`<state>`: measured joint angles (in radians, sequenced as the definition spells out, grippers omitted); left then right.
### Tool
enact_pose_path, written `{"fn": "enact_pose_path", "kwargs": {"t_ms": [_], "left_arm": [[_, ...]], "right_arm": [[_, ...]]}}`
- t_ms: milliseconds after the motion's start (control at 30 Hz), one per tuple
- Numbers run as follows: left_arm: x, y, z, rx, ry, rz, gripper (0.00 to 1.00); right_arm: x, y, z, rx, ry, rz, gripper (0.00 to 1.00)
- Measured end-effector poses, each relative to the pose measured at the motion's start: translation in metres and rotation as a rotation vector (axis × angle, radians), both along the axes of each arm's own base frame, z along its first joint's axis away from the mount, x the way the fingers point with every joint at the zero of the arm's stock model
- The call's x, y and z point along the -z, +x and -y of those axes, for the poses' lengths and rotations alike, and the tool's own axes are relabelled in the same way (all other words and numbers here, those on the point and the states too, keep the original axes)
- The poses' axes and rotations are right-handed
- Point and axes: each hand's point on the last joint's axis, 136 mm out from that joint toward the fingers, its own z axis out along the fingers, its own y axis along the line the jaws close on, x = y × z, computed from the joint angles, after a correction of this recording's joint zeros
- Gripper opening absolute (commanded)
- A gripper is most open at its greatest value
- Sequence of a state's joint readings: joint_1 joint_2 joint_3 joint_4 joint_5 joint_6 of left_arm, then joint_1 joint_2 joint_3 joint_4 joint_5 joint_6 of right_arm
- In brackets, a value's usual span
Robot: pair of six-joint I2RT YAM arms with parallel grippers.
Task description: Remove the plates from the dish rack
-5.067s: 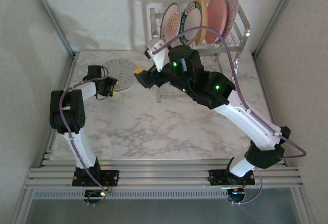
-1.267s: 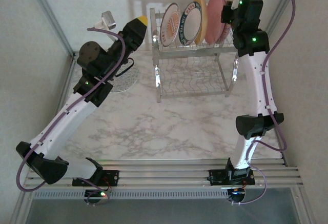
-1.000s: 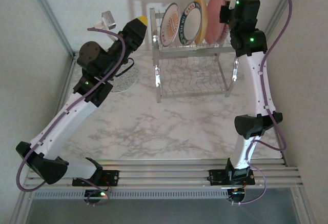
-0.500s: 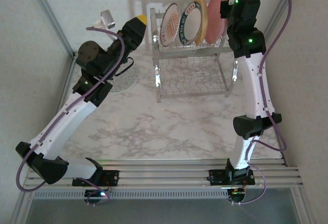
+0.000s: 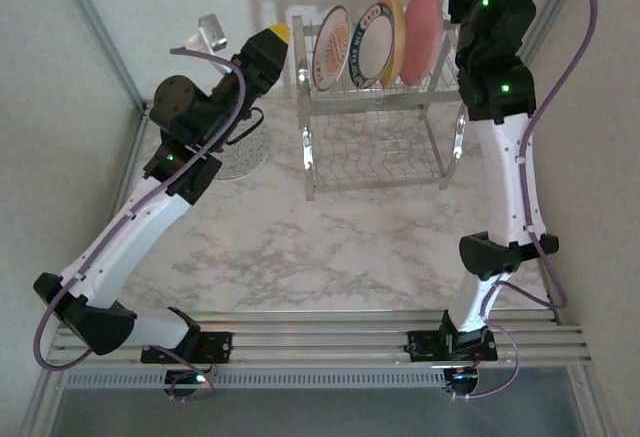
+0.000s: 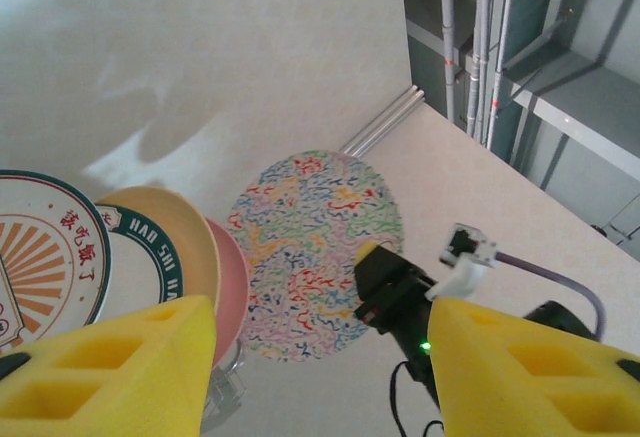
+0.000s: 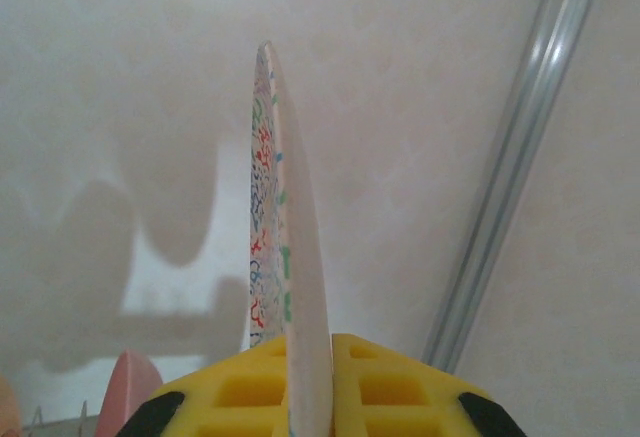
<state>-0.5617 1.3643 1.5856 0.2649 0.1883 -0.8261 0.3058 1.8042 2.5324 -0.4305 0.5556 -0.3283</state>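
Right hand (image 7: 305,387) pinches the upright floral plate (image 7: 283,217).

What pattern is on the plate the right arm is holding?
The plate is covered in dense multicoloured squiggles, clearest in the left wrist view.

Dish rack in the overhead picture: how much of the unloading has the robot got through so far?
Done: one grey speckled plate lies on the table. In hand: the right gripper is shut on the floral plate, held up at the right end of the dish rack. Left: the sunburst plate, green-rimmed plate, yellow plate and pink plate stand in the top tier. The left gripper is open and empty.
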Motion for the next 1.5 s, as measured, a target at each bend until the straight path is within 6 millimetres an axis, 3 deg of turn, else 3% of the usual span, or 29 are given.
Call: {"fn": "enact_pose_path", "kwargs": {"t_ms": [367,567,733,900,1167,1500], "left_arm": [[-0.001,0.002,0.02,0.061,0.012,-0.001,0.59],[0.01,0.013,0.049,0.128,0.048,-0.035,0.59],[0.024,0.024,0.074,0.184,0.085,-0.076,0.59],[0.035,0.032,0.091,0.229,0.105,-0.108,0.59],[0.039,0.036,0.1,0.262,0.113,-0.127,0.57],[0.041,0.037,0.098,0.248,0.129,-0.149,0.52]], "right_arm": [[-0.045,-0.071,0.014,-0.021,0.09,0.129,0.0],[-0.045,-0.109,0.02,-0.1,0.197,0.158,0.0],[-0.038,-0.13,0.003,-0.286,0.345,0.159,0.0],[-0.029,-0.132,-0.028,-0.491,0.488,0.108,0.0],[-0.01,-0.12,-0.071,-0.723,0.698,-0.016,0.0],[0.015,-0.091,-0.079,-0.76,0.832,-0.117,0.0]]}}
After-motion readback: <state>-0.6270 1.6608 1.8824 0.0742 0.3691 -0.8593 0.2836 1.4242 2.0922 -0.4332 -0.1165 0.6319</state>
